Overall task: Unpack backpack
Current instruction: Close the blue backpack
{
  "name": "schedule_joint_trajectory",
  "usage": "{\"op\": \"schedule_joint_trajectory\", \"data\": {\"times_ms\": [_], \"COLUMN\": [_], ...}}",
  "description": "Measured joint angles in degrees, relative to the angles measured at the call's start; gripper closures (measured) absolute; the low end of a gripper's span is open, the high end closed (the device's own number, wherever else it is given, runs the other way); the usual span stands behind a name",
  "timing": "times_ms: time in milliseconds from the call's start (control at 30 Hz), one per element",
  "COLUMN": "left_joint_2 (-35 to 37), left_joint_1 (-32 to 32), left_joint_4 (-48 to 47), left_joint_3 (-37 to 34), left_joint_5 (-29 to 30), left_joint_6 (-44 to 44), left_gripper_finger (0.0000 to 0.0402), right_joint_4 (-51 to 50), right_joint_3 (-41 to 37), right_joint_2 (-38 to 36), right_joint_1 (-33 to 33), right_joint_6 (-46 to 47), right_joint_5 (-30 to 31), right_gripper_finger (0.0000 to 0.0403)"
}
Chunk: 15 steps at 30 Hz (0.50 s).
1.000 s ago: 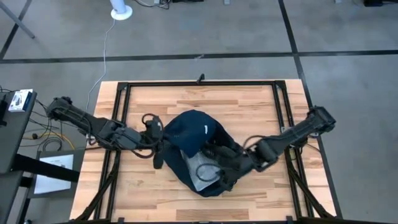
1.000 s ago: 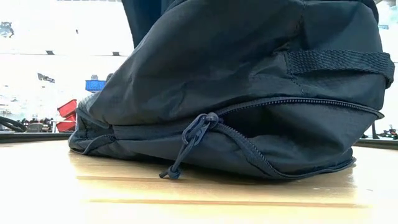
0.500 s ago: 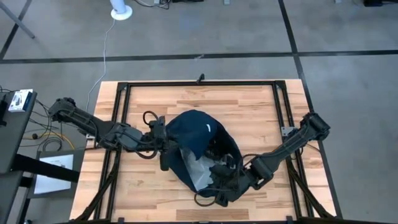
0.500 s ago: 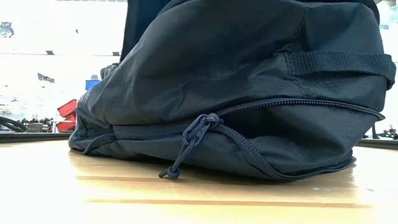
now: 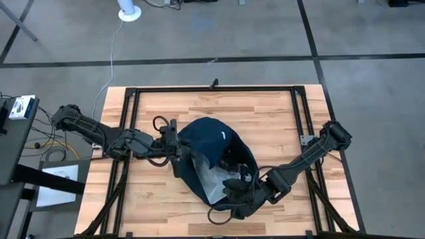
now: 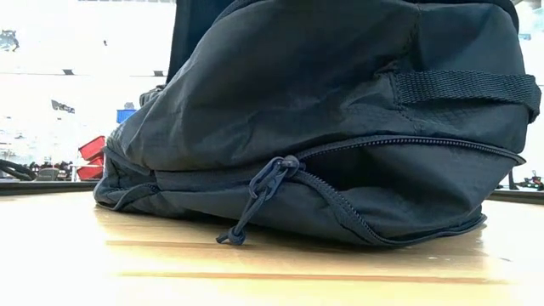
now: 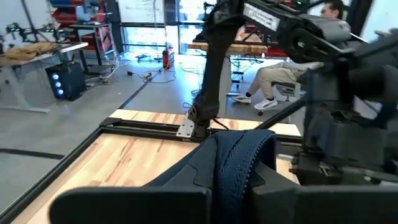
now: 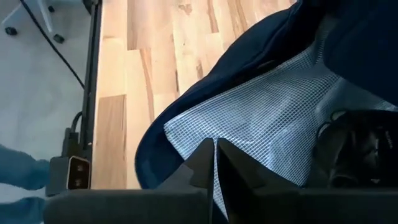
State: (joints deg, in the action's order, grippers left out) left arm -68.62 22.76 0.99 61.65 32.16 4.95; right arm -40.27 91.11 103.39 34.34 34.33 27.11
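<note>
I see the right gripper nearly shut over the backpack lining at the near mouth; the left gripper apparently clamps the zippered edge of the opening.

No text, label, brand or number can be read anywhere; the short white mark on the large dark navy fabric backpack is illegible.

2 dark jointed arms, black cables
</note>
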Motion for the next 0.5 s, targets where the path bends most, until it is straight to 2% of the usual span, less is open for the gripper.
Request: {"op": "schedule_joint_trajectory", "data": {"times_ms": [67, 167, 267, 500], "left_joint_2": [0.0, 0.0, 0.0, 0.0], "left_joint_1": [-0.6, -1.5, -2.1, -1.9], "left_joint_4": [0.0, 0.5, 1.4, 3.0], "left_joint_3": [0.0, 0.0, 0.0, 0.0], "left_joint_5": [0.1, 2.1, 4.8, 4.5], "left_joint_6": [0.5, 2.5, 6.3, 8.3], "left_gripper_finger": [0.0402, 0.0402, 0.0402, 0.0402], "right_joint_4": [0.0, 0.1, 2.9, 22.6], "right_joint_3": [0.0, 0.0, 0.0, 0.1], "right_joint_2": [0.0, 0.0, 0.0, 1.7], "right_joint_1": [-0.4, -0.5, 1.1, 1.5], "right_joint_6": [3.4, 2.9, 1.8, -6.2], "right_joint_5": [0.0, 0.0, 3.6, 8.0], "right_gripper_finger": [0.0386, 0.0387, 0.0399, 0.0402]}}
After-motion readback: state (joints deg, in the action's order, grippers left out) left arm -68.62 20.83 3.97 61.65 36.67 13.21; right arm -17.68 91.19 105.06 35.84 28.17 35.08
